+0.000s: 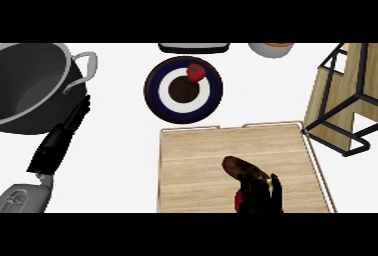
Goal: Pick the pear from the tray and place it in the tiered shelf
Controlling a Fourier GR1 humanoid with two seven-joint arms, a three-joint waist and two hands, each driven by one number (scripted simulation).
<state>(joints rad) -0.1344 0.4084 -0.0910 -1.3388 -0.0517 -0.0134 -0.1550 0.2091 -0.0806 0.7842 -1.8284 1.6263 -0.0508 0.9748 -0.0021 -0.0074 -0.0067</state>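
Lying on its side on the wooden tray [196, 150], the brown pear [242, 167] sits a little right of the tray's middle, its length running diagonally from upper left to lower right. The right hand [258, 199] comes in from the lower edge over the tray and overlaps the pear's nearer end; it shows as one dark mass, so whether it has hold of the pear cannot be told. The left hand [55, 145] rests at the left on the white counter [118, 165], fingers straight and holding nothing, their tips close to the side of a large dark pot [29, 90] with a metal handle. Beyond the tray stands a dark blue plate [214, 97] with a white ring, and a small red fruit [196, 72] lies on its far part. The tiered shelf [328, 92], made of pale wood in a black frame, stands just beside the tray's far right corner. A bowl [271, 49] is cut off by the upper edge.
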